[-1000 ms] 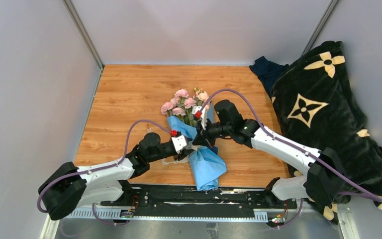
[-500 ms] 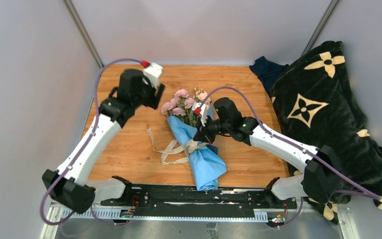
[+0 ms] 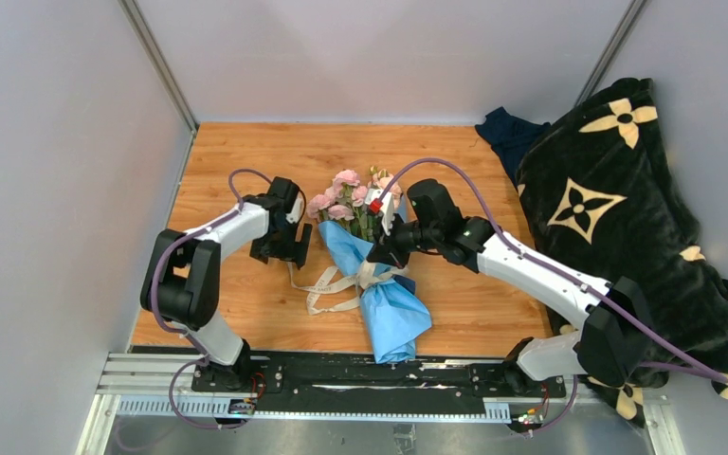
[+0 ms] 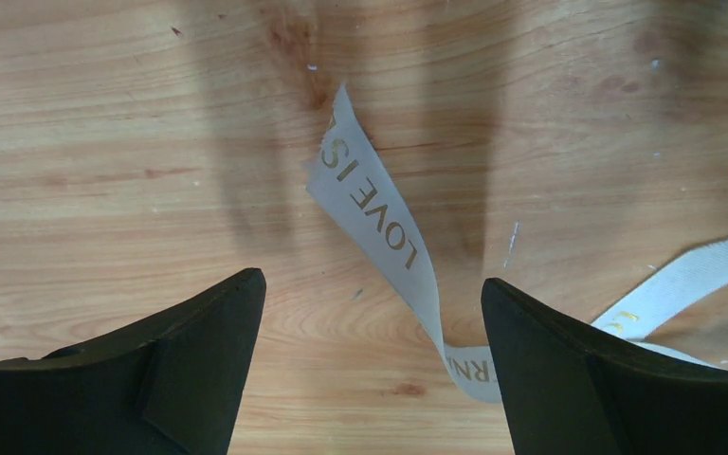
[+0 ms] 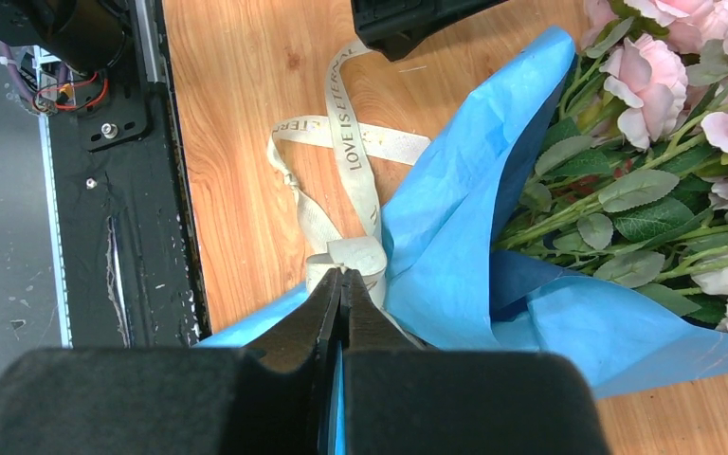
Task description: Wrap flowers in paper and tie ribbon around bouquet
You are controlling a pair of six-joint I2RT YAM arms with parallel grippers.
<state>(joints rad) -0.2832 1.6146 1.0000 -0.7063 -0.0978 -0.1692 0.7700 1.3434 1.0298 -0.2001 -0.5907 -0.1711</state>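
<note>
Counter (image 3: 246, 171): wood-grain board, carries everything below.

Blanket (image 3: 616, 218): black with beige flower motifs, heaped along the right edge of the counter.

Bouquet (image 3: 379, 284): lies flat at mid-counter, heads toward the far wall, tail end toward the arm bases.
- Paper (image 5: 455, 218): light blue, wrapped as a cone around the stems and open at the head end.
- Flowers (image 5: 645, 76): pale pink roses with green leaves, spilling out of the cone's mouth.

Ribbon (image 4: 379, 227): cream, gold lettering ("LOVE IS" legible). It goes round the waist of the cone, and the loose ends loop out on the counter to the left of the bouquet. One end curls up off the wood.

Left claw (image 4: 370, 280): released, jaws wide and holding nothing. It hovers above the curled ribbon end, near the cone's left edge but apart from it.

Right claw (image 5: 341, 275): clenched, fingers pressed flat together, tips against the ribbon at the cone's waist. Cannot tell whether a strand is pinched between them.
</note>
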